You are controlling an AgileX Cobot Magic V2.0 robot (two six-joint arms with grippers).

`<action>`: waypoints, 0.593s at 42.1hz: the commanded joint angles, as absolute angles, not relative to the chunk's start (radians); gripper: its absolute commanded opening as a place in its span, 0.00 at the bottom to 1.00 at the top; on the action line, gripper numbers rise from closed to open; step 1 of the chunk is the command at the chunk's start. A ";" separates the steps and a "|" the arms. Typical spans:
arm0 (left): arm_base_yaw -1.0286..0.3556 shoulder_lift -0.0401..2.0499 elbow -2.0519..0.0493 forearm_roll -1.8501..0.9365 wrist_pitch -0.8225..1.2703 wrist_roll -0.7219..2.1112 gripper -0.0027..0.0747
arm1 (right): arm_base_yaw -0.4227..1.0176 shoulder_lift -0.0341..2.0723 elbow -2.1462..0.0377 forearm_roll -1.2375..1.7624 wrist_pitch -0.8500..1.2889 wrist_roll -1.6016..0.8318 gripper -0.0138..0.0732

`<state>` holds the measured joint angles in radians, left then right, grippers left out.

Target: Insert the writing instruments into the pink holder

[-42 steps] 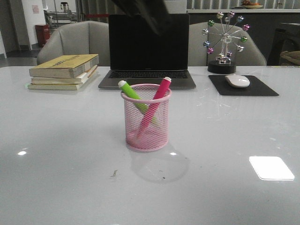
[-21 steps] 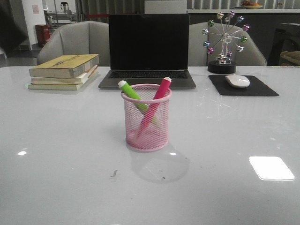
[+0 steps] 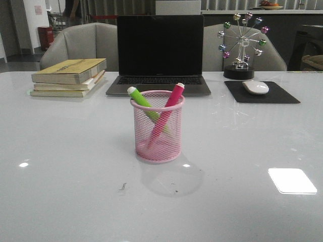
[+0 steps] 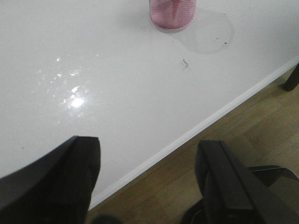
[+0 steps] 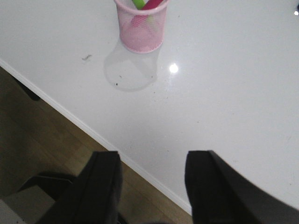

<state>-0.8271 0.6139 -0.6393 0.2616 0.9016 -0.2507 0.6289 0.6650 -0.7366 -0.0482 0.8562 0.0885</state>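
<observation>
The pink holder (image 3: 158, 127) stands upright in the middle of the white table. Inside it lean the lime green marker (image 3: 143, 101) and the magenta-pink marker (image 3: 170, 103), crossed, their white caps above the rim. The holder's base (image 4: 172, 13) shows in the left wrist view, and the holder (image 5: 141, 25) with both markers shows in the right wrist view. My left gripper (image 4: 148, 145) is open over the table's near edge, holding nothing. My right gripper (image 5: 152, 158) is open over the same edge, also holding nothing. Neither arm appears in the front view.
A laptop (image 3: 159, 54) stands behind the holder. A stack of books (image 3: 69, 76) lies at the back left. A mouse (image 3: 256, 86) on a black pad (image 3: 262, 93) and a ferris-wheel ornament (image 3: 241, 45) sit at the back right. Wooden floor (image 4: 224, 135) lies beyond the table edge.
A dark arm that crossed the top of the front view a second ago moved off to the left and is gone now. The holder and markers have not moved.
</observation>
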 commanded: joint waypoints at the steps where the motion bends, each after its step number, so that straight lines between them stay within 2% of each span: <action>1: -0.834 0.606 -0.653 0.283 0.834 -0.275 0.67 | 0.624 0.609 -0.744 -0.070 0.793 0.103 0.66; 6: -0.834 0.608 -0.646 0.283 0.834 -0.275 0.64 | 0.624 0.553 -0.689 -0.090 0.791 0.103 0.66; 19: -0.834 0.608 -0.646 0.284 0.806 -0.184 0.38 | 0.624 0.513 -0.631 -0.109 0.788 0.103 0.65; 22: -0.834 0.608 -0.646 0.287 0.809 -0.188 0.30 | 0.624 0.513 -0.631 -0.109 0.786 0.103 0.60; 25: -0.834 0.608 -0.646 0.287 0.806 -0.195 0.22 | 0.624 0.513 -0.631 -0.109 0.782 0.103 0.49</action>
<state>-0.8271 0.6067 -0.6204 0.2706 0.8747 -0.1877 0.6289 0.5134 -0.6040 -0.0901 0.8578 0.1021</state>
